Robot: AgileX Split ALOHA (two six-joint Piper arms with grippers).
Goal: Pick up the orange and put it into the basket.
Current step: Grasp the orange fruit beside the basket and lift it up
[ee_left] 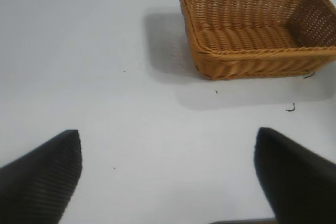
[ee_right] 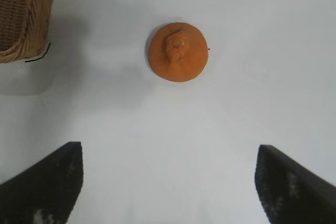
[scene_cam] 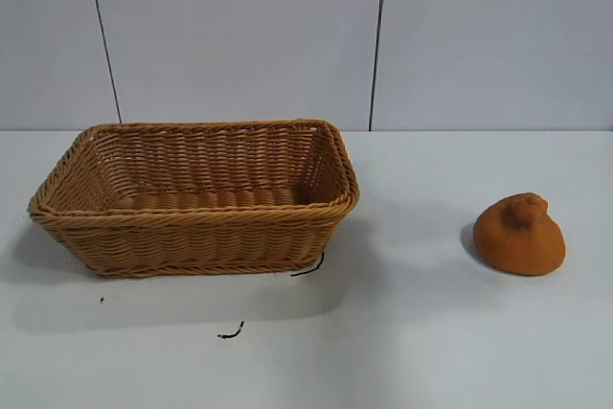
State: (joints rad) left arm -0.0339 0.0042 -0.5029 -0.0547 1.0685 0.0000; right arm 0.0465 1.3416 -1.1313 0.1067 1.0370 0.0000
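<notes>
The orange [scene_cam: 520, 235], dull orange with a knob on top, sits on the white table at the right. It also shows in the right wrist view [ee_right: 178, 52], ahead of my right gripper [ee_right: 169, 153], which is open and empty and well short of it. The tan woven basket [scene_cam: 196, 227] stands empty at the left. It also shows in the left wrist view [ee_left: 247, 64], far ahead of my left gripper [ee_left: 168, 140], which is open and empty over bare table. Neither gripper shows in the exterior view.
A grey panelled wall [scene_cam: 306, 35] stands behind the table. Small black marks [scene_cam: 230, 333] lie on the table in front of the basket. A corner of the basket [ee_right: 23, 17] shows in the right wrist view.
</notes>
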